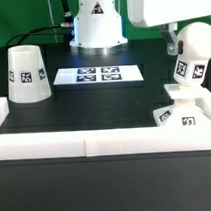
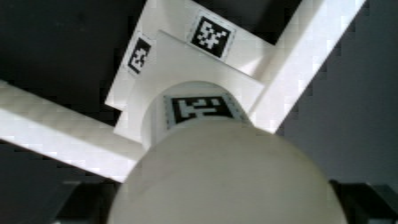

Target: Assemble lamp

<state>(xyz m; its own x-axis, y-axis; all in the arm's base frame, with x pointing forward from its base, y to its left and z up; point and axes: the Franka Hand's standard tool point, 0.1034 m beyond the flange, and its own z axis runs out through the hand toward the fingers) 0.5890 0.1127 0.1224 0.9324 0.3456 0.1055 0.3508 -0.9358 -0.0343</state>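
Observation:
My gripper [image 1: 187, 39] is shut on the round head of the white bulb [image 1: 191, 57] at the exterior view's right. The bulb stands nearly upright, and its narrow lower end is on or just above the flat square base [image 1: 180, 112]; I cannot tell whether they touch. The base lies in the front right corner against the white rail. In the wrist view the bulb's head [image 2: 222, 170] fills the foreground between my dark fingers [image 2: 80, 203], its marker neck points down to the base [image 2: 199, 45]. The cone shade [image 1: 28, 73] stands alone at the exterior view's left.
The marker board [image 1: 97, 74] lies at the back middle, in front of the robot's pedestal [image 1: 96, 26]. A white border rail [image 1: 95, 142] runs along the front and up both sides of the black mat; it also shows in the wrist view [image 2: 45, 130].

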